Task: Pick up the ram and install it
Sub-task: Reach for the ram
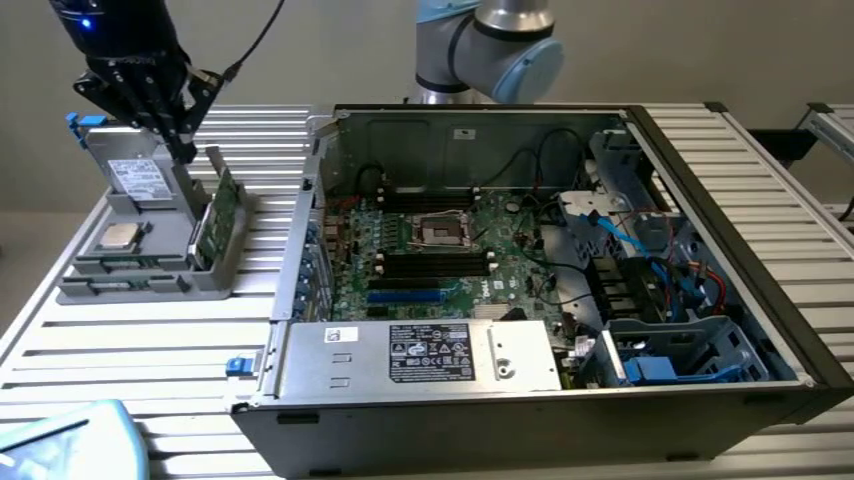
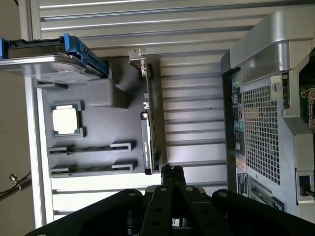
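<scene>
My gripper (image 1: 179, 150) hangs shut over the back of a grey parts holder (image 1: 94, 292) at the exterior view's left. In the wrist view its fingertips (image 2: 172, 171) are pressed together with nothing between them, just off one end of a tall green circuit card (image 2: 150, 118) that stands on edge in the holder. The ram is hidden from me. Two long narrow slots of the holder (image 2: 91, 157) lie beside a square silver processor chip (image 2: 65, 119). Black memory slots (image 1: 430, 262) run across the motherboard in the open computer case (image 1: 694, 130).
A drive with blue clips (image 2: 54, 56) leans at the holder's back. The open case's perforated side wall (image 2: 261, 132) rises close beside the holder. A silver power supply (image 1: 420, 352) sits along the case's near side. Cables and a blue drive cage (image 1: 667, 355) crowd its right end.
</scene>
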